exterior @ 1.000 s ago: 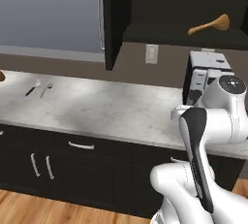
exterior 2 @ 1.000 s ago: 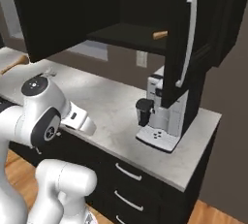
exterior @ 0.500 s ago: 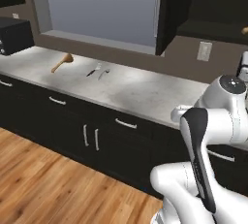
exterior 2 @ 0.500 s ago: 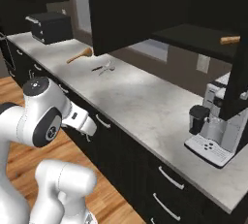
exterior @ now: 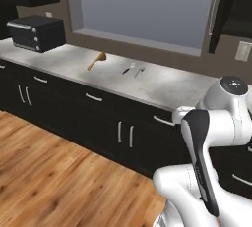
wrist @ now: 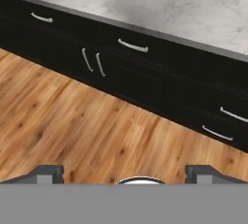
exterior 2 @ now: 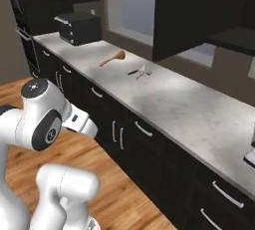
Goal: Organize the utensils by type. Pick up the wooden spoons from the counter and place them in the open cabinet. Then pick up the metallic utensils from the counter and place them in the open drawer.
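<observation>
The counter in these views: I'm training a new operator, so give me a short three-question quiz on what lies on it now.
1. True or false: one wooden spoon lies on the counter.
2. What stands at the counter's far left end: A toaster oven, B kettle, C bowl?
3. Do the metallic utensils lie beside the wooden spoon or apart from it?

Key: 1 true; 2 A; 3 apart, to its right in the left base view.
</observation>
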You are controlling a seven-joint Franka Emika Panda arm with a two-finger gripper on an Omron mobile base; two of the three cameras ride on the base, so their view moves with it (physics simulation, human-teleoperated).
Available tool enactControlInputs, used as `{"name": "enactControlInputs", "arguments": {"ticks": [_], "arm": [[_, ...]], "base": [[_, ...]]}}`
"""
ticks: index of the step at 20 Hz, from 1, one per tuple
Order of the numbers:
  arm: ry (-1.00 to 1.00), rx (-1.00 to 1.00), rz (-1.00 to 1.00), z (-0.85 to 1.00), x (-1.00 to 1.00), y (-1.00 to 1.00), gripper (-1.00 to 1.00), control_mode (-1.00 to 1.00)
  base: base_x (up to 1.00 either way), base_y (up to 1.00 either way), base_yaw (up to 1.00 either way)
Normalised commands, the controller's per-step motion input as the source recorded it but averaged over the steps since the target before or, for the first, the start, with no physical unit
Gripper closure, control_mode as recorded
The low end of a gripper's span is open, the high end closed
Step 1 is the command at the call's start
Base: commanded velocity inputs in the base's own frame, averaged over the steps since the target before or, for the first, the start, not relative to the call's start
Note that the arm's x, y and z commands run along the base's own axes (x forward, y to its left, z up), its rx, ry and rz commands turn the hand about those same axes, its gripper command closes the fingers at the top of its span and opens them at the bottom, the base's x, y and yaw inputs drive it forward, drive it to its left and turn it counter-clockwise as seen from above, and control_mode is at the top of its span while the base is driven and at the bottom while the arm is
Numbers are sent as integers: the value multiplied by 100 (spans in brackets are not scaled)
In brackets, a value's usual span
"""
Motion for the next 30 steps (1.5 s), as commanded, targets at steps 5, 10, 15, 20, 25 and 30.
{"name": "enactControlInputs", "arguments": {"ticks": [5,10,15,20,25,30], "arm": [[0,0,0,0,0,0,-100,100],[0,0,0,0,0,0,-100,100],[0,0,0,0,0,0,-100,100],[0,0,0,0,0,0,-100,100],[0,0,0,0,0,0,-100,100],[0,0,0,0,0,0,-100,100]], "base": [[61,87,-19],[66,85,-26],[64,70,-28],[68,54,-25],[68,33,-26],[69,31,-29]]}}
